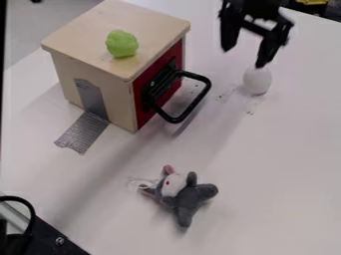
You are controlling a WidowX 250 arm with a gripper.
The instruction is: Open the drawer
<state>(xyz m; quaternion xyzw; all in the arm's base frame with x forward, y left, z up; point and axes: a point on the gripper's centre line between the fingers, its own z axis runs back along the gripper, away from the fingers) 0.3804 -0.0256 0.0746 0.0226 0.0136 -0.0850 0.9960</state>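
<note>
Drawer (142,114) sat shut in its wooden box (120,94), upper left of the frame, its black handle (195,103) jutting rightward, apparently to offer a hold for the pull. Silver tape (85,130) ran from the box's side onto the worktop (266,199), likely fixed there so the box would not slide when tugged. At upper right, fingers (269,46) hung parted and empty, near a white egg-shaped object (257,80), with room between them to take the handle's bar.
</note>
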